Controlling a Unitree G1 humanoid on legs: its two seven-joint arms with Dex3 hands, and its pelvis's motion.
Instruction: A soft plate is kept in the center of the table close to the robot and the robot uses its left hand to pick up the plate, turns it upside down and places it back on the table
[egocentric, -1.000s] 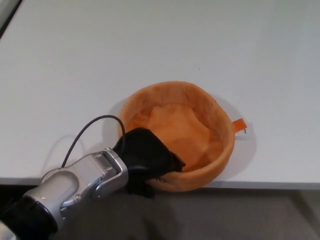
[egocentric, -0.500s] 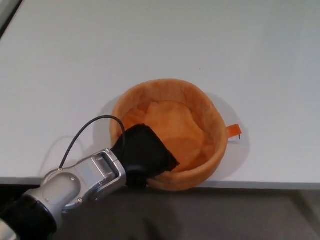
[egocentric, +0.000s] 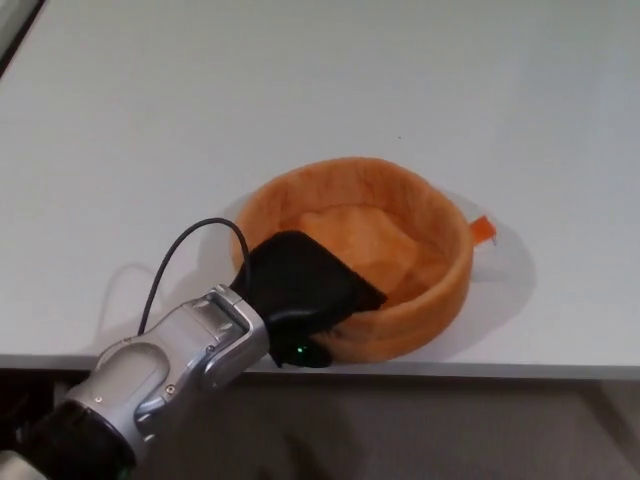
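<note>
Beyond and to both sides of the black left hand, the white table lies open; only the soft orange fabric plate directly ahead blocks passage.

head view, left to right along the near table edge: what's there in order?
Silver forearm → thin black cable loop → black left hand gripping the rim → orange soft plush plate → small orange tag, with the white table below the plate.
</note>
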